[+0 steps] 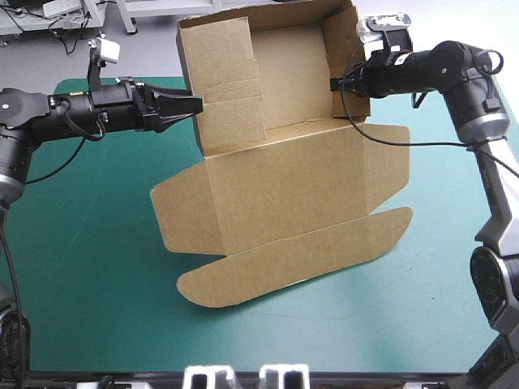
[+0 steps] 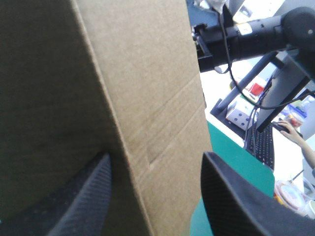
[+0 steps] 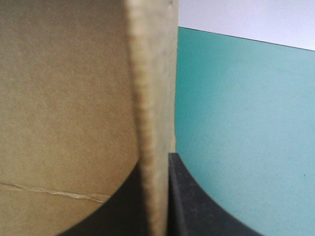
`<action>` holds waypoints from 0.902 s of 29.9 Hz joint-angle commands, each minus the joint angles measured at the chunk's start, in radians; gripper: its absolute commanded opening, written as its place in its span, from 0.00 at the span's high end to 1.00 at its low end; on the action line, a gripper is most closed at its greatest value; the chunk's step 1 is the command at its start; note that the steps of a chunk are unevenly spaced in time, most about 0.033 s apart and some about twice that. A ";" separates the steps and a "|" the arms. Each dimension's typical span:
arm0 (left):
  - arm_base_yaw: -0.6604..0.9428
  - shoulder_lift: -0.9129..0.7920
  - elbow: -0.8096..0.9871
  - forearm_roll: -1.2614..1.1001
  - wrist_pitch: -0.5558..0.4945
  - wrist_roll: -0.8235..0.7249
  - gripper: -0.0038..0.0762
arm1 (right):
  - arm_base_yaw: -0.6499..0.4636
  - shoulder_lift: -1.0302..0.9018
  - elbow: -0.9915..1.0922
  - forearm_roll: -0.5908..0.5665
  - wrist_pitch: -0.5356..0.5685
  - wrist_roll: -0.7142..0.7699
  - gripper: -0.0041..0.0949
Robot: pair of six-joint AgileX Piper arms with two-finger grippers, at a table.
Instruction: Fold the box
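Your box [image 1: 284,186] stands half-raised on the bench [image 1: 97,243]; right fingers [image 3: 197,206] pinch one wall, left fingers [image 2: 236,206] wide, apparently straddling the opposite wall's edge.

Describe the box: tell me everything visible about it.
The box is a cut sheet of plain brown board with creases, half formed. Its far part is lifted, with side walls standing around an open tray. The near panels, with rounded flaps, slope down to the teal-green cover. The right gripper is shut on the right wall's edge. The left gripper has its fingers apart on either side of the left wall.
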 commanded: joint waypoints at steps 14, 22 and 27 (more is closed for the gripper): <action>-0.053 -0.087 -0.038 0.404 -0.266 -0.341 0.43 | 0.178 -0.060 -0.036 -0.149 -0.191 0.190 0.98; -0.255 -0.087 -0.038 0.811 -0.445 -0.687 0.46 | 0.223 -0.060 -0.036 -0.131 -0.189 0.221 0.98; -0.350 -0.085 -0.038 1.102 -0.449 -1.000 0.47 | 0.228 -0.054 -0.036 -0.060 -0.187 0.228 0.98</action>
